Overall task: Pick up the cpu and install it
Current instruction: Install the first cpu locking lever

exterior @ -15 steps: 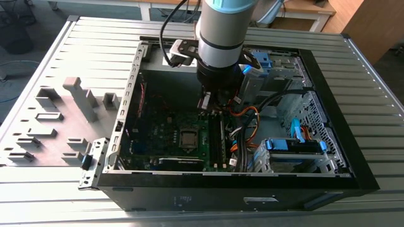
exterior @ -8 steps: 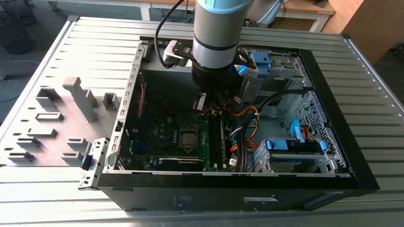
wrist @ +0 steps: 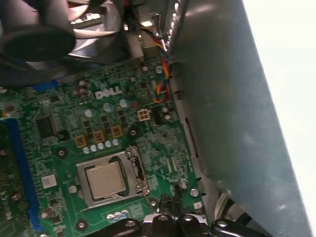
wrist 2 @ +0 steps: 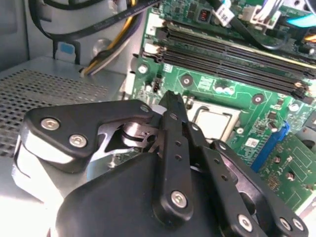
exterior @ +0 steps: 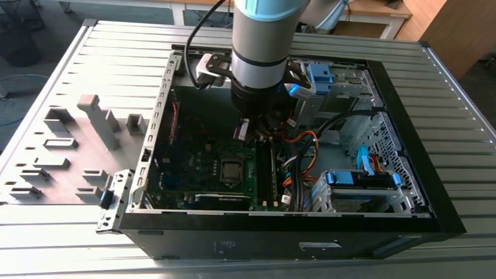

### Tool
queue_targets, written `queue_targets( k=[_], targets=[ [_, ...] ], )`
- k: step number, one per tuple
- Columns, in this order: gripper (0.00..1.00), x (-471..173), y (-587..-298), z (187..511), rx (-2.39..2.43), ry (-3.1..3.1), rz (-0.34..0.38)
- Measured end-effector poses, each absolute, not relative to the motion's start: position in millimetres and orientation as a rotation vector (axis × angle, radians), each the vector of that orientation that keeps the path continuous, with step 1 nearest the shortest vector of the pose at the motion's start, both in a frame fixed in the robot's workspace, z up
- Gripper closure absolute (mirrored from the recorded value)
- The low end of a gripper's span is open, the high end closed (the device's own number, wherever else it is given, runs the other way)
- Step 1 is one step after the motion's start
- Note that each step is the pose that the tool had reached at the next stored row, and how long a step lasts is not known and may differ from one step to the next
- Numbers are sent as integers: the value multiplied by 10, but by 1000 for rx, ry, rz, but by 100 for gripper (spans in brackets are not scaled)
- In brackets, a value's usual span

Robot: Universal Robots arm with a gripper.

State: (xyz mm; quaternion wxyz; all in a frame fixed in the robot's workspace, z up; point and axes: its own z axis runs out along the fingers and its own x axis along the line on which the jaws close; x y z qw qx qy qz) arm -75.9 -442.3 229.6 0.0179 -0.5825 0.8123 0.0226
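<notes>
I'm seeing the flat, dull-silver square cpu [wrist: 104,178] sitting in its socket on the green board [wrist: 59,113], just beyond my gripper [wrist 2: 170,101], whose black fingers are pressing together, empty.

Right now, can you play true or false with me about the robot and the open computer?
1. The small square silver-grey cpu lies in its socket on the green motherboard. True.
2. The black gripper is squeezing the cpu. False: in the second wrist view the gripper sits apart from the cpu, which lies on the board.
3. The long black memory slots sit on the motherboard. True.
4. The black PC case stands closed with its side panel on. False: it lies open, its insides on show.
5. The robot arm reaches down into the case. True.
</notes>
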Motion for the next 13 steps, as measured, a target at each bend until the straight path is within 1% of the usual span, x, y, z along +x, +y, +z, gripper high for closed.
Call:
queue_targets(
  k=[13],
  targets=[
    [89,-831,-4626,2291,-1833,2507,70]
  ],
)
